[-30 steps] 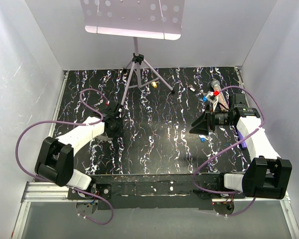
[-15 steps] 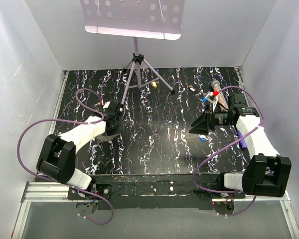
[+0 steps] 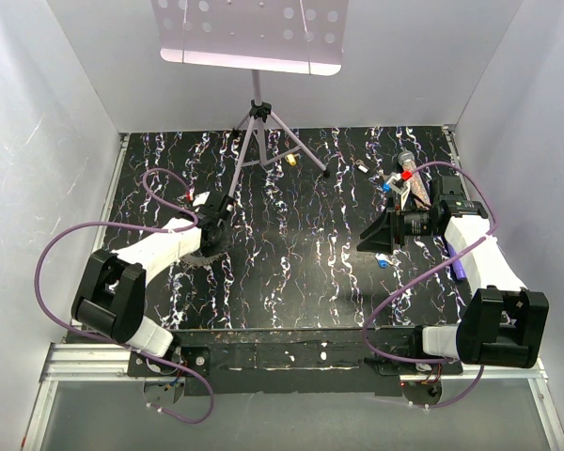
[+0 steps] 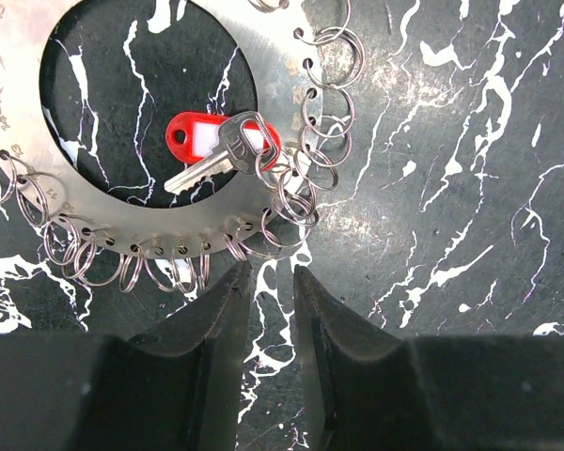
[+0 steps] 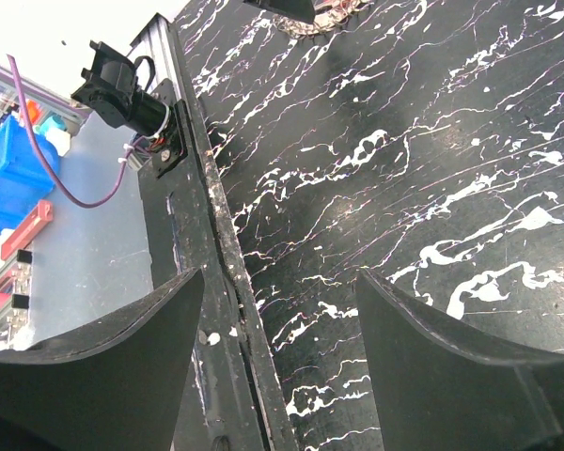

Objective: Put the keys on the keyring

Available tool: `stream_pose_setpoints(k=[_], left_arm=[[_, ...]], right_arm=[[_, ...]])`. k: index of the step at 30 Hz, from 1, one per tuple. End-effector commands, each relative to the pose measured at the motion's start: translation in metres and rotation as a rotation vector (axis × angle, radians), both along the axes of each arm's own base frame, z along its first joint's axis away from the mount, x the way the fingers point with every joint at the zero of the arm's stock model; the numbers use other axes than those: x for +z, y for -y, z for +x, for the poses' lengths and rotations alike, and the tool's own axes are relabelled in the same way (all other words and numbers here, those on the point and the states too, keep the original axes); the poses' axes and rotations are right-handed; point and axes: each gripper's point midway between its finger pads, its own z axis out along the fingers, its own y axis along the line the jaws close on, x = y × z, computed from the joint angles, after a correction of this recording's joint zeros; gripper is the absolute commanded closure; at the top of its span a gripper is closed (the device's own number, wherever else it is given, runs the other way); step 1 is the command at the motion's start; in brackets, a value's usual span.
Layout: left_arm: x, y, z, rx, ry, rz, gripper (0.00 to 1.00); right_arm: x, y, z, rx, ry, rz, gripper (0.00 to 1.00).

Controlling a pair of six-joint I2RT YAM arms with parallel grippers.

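The keyring [image 4: 132, 230] is a flat metal ring plate edged with several small wire loops, lying on the black marbled table. A silver key with a red tag [image 4: 207, 143] lies in its hole, hooked to a loop at the plate's right side. My left gripper [image 4: 271, 272] hovers just below the plate's lower edge, narrowly open, with only table between its fingers. From above, the left gripper [image 3: 211, 237] covers most of the keyring [image 3: 197, 259]. More keys lie far right: blue [image 3: 385, 186], another blue [image 3: 382, 264]. My right gripper [image 3: 365, 242] is wide open and holds nothing [image 5: 280, 277].
A music stand's tripod [image 3: 258, 117] stands at the back middle, with a small yellow piece [image 3: 290, 160] by its foot. A glittery tube [image 3: 415, 188] and a purple pen [image 3: 456, 265] lie near the right arm. The table's near edge rail [image 5: 221, 282] runs in front of the right gripper.
The left arm has shifted slightly away from its base over the keyring, and its jaws have narrowed. The right arm has barely moved.
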Motion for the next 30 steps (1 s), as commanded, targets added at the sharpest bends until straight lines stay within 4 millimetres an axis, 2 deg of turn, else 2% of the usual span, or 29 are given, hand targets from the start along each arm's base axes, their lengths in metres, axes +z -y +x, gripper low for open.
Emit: stream_pose_setpoints(k=[1, 6, 14, 30], left_arm=[[0.003, -0.005, 0.001, 0.049, 0.024, -0.002, 0.76], [0.000, -0.010, -0.002, 0.087, 0.019, 0.007, 0.80], [-0.006, -0.013, -0.009, 0.111, -0.001, 0.014, 0.80], [-0.015, -0.013, -0.005, 0.115, -0.020, 0.032, 0.80]], right_arm=[[0.013, 0.000, 0.004, 0.009, 0.042, 0.020, 0.27], [0.013, 0.000, 0.004, 0.010, 0.039, 0.019, 0.27], [0.013, 0.000, 0.005, 0.010, 0.036, 0.019, 0.27], [0.013, 0.000, 0.004, 0.012, 0.032, 0.020, 0.27]])
